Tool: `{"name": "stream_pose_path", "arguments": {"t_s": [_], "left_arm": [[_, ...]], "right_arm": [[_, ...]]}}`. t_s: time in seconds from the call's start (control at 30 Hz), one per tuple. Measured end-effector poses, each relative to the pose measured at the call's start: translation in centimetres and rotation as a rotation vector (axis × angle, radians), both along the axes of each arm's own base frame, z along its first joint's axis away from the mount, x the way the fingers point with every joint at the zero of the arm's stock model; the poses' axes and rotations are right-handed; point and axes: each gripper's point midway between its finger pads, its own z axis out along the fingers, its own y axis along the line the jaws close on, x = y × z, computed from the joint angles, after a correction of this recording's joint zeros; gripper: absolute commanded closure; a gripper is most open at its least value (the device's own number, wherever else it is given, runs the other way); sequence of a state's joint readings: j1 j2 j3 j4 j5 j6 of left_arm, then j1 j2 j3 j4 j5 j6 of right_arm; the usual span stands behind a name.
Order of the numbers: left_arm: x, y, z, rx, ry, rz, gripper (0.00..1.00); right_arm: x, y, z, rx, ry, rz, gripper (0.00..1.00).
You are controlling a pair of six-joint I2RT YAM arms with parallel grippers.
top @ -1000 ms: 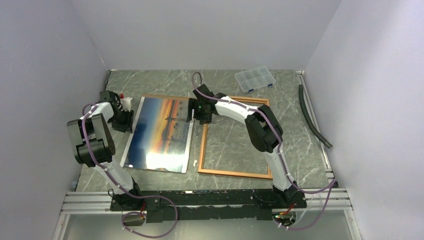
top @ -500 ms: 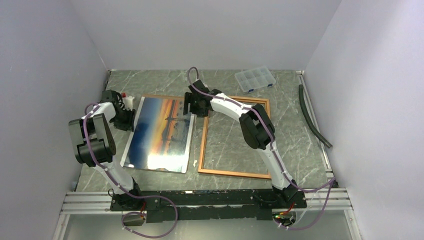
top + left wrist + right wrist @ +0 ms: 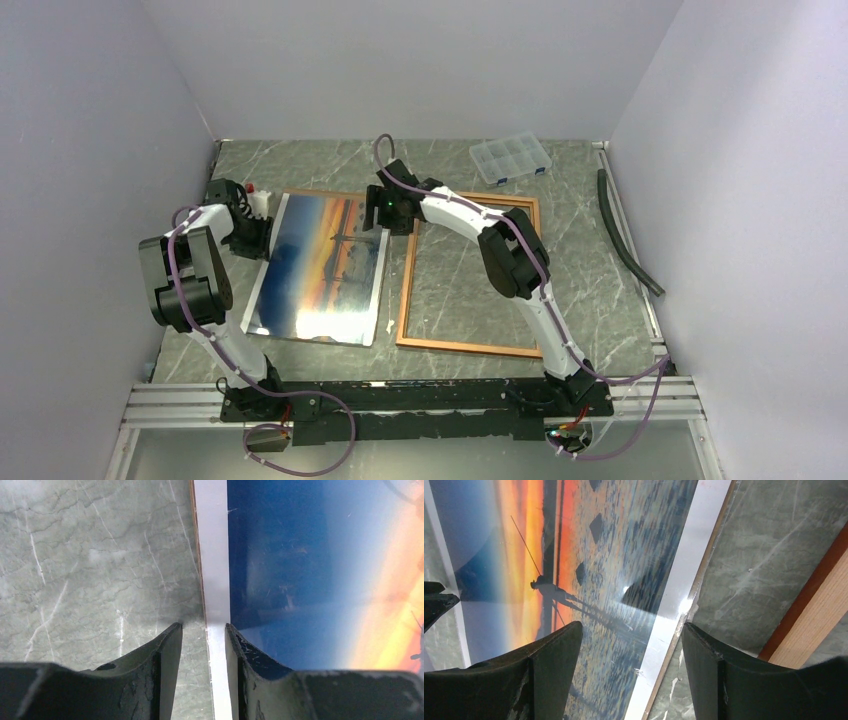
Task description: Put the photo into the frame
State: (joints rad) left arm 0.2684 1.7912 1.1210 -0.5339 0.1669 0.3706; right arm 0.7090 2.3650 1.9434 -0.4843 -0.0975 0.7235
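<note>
The marble table (image 3: 590, 200) carries the frame (image 3: 404, 300) lying flat at 3 o'clock of centre. The photo (image 3: 320, 270) lies face up just beside it, at 9 o'clock. The right gripper (image 3: 629, 627) hangs spread wide over the photo's 1 o'clock corner, holding nothing. The left gripper (image 3: 202, 627), only narrowly parted, straddles the photo's white 9 o'clock border without clamping it.
</note>
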Motion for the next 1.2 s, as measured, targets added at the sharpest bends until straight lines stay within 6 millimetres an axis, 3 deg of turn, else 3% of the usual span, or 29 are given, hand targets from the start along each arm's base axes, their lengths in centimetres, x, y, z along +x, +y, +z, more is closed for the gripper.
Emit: {"name": "stream_pose_path", "arguments": {"t_s": [0.6, 0.97, 1.1, 1.2], "left_arm": [[0.4, -0.1, -0.1, -0.008, -0.013, -0.004, 0.59], [0.6, -0.1, -0.1, -0.007, -0.019, -0.006, 0.60], [0.7, -0.1, 0.0, -0.008, -0.021, -0.007, 0.60], [0.8, -0.2, -0.1, -0.010, -0.022, -0.008, 0.61]], "right_arm": [[-0.4, 0.1, 0.7, 0.065, 0.033, 0.020, 0.27], [-1.3, 1.1, 6.7, 0.207, -0.008, 0.039, 0.28], [-1.5, 2.0, 7.6, 0.269, -0.010, 0.060, 0.30], [-2.7, 3.1, 7.4, 0.344, 0.024, 0.105, 0.30]]}}
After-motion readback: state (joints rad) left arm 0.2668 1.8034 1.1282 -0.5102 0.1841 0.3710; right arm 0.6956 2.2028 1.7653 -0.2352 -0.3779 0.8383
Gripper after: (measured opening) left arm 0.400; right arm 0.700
